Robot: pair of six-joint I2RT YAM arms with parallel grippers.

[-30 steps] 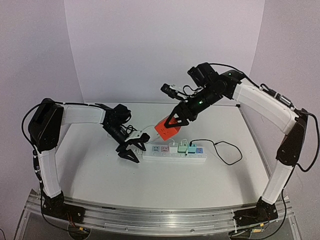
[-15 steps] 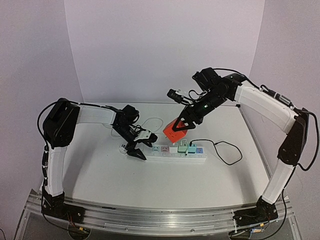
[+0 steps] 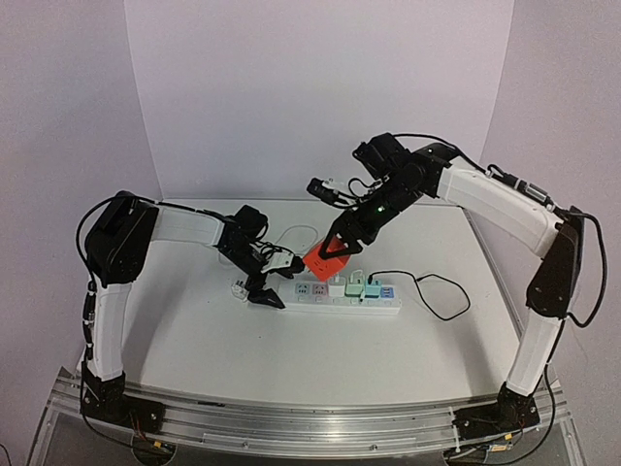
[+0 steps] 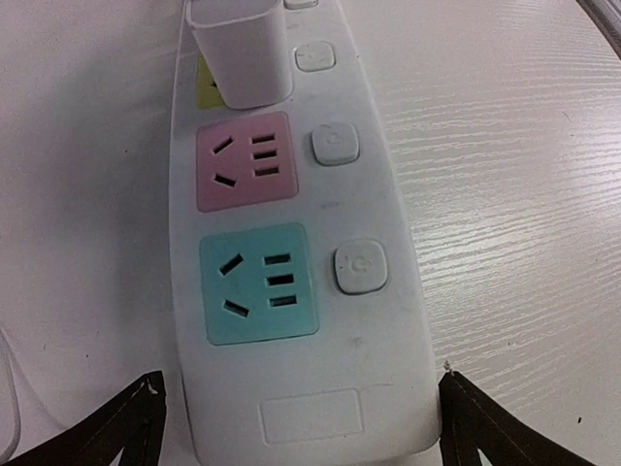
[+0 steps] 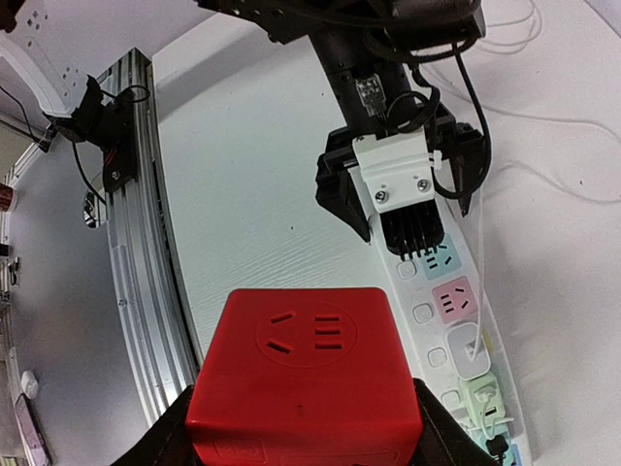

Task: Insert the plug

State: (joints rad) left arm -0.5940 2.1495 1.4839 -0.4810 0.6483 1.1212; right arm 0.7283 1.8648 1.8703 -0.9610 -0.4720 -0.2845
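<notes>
— Now, left side first: what has changed at the left tool (image 3: 264, 291)?
— Its jaws are wider than a second ago, fully spread. It has swung in to the left end of the power strip (image 3: 340, 303). The wrist view shows a fingertip (image 4: 126, 427) on either side of that end, just beside it, gripping nothing.
— Meaning?
— Probably set to brace the strip, not yet clamped. The teal socket (image 4: 259, 283) and pink socket (image 4: 246, 160) are free; a white plug (image 4: 243, 49) fills the next one.
— Middle?
— The red plug (image 3: 323, 260) is in the air above the strip's left half, tilted and clear of it. It has drifted slightly back left in the last half second.
— Right tool (image 3: 335, 248)?
— Closed partway on the red plug, grip unchanged.
— Task status?
— Insertion not begun. Judgement: the plug needs levelling over a free socket, and the unheld strip could slide on the worktop (image 3: 194, 330).
</notes>
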